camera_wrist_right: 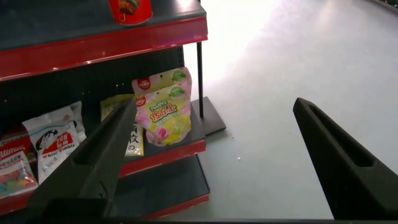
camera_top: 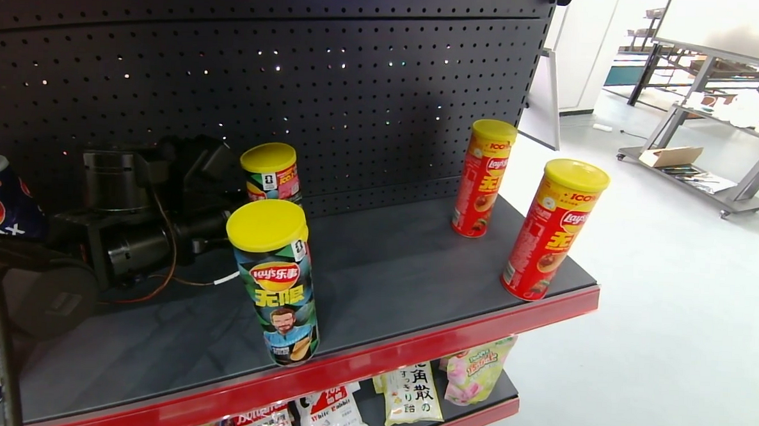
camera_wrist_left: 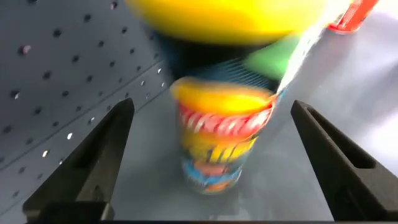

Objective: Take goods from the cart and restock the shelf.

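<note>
Logged upright on the red-edged shelf, all yellow-lidded: front dark can near the edge, rear dark can just behind it by the pegboard; rear red can and front red can toward the right end, apart. Recorded left arm over the deck at left beside the dark cans, snack bags on the lower shelf.

Brand logo on green can
</note>
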Motion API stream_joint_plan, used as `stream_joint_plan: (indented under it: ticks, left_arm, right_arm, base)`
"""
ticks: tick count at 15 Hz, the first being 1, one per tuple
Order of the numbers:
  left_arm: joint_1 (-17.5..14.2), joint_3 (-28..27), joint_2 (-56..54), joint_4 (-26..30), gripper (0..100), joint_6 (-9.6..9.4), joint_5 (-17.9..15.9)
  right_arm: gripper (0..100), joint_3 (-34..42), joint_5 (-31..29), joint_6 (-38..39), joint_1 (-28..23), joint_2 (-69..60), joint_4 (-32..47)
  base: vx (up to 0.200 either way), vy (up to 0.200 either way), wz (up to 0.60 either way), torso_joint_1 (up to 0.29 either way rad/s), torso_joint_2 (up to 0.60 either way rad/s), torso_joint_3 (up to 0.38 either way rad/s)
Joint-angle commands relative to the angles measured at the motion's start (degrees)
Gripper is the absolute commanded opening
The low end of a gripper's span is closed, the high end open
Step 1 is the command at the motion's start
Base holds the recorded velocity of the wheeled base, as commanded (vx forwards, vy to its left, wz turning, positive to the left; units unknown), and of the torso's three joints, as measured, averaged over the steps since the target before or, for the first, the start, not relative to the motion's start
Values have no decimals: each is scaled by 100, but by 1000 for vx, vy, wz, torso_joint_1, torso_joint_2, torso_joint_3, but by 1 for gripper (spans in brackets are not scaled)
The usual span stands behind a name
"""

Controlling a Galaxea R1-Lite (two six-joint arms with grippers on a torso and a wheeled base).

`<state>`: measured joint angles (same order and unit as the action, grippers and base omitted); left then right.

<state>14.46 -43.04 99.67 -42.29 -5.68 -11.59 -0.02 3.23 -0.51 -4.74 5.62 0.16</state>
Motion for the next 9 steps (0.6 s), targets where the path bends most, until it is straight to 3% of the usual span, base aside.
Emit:
stream_joint_plan:
  ticks: [1,6,8,9]
  left_arm:
    - [-136,182,-246,19,100,-3,-1]
    - [-207,464,-782,458,100,6,-18]
    - [-303,622,-1266,1030,100,14,-18]
    - [-303,622,-1266,1030,100,14,-18]
  right_arm:
    - [100,2,2,-2,0,9,2]
    - [100,2,2,-2,0,1,2]
    - [100,2,2,-2,0,9,2]
    - [100,2,2,-2,0,9,2]
  base:
    - [0,0,0,0,0,0]
    - [0,0,0,0,0,0]
    - [0,0,0,0,0,0]
    - [0,0,0,0,0,0]
